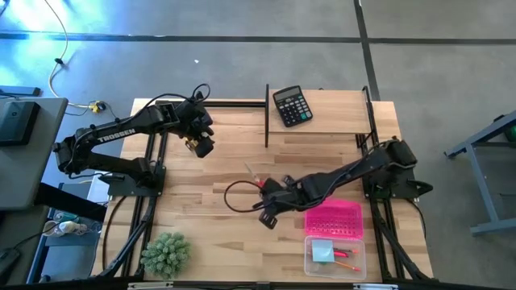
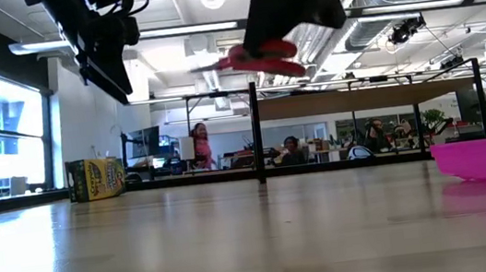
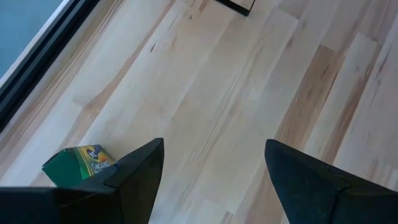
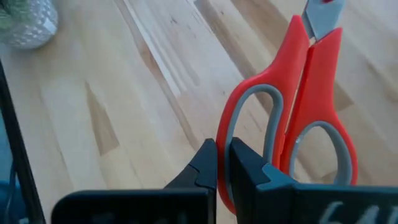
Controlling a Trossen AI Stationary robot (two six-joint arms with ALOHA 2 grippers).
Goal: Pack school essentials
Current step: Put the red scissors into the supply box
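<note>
Above the middle of the pale, striped wooden table (image 1: 218, 153) we see the right gripper (image 4: 222, 163) pinched shut on the red-handled scissors (image 4: 292, 118), lifted clear of the boards. Their handles are smooth red plastic with grey-lined oval loops; one loop's rim sits between the fingers. From overhead the handles are largely covered by the arm, but we can see the blades point toward the back left of the table — from table height they lie roughly level. Just beside stands a pink perforated basket (image 1: 333, 218), and next to it a clear box (image 1: 334, 256) with a light-blue square notepad (image 1: 323, 250). Farther back, the left gripper (image 3: 214, 174) hangs with jaws spread wide, holding nothing.
</note>
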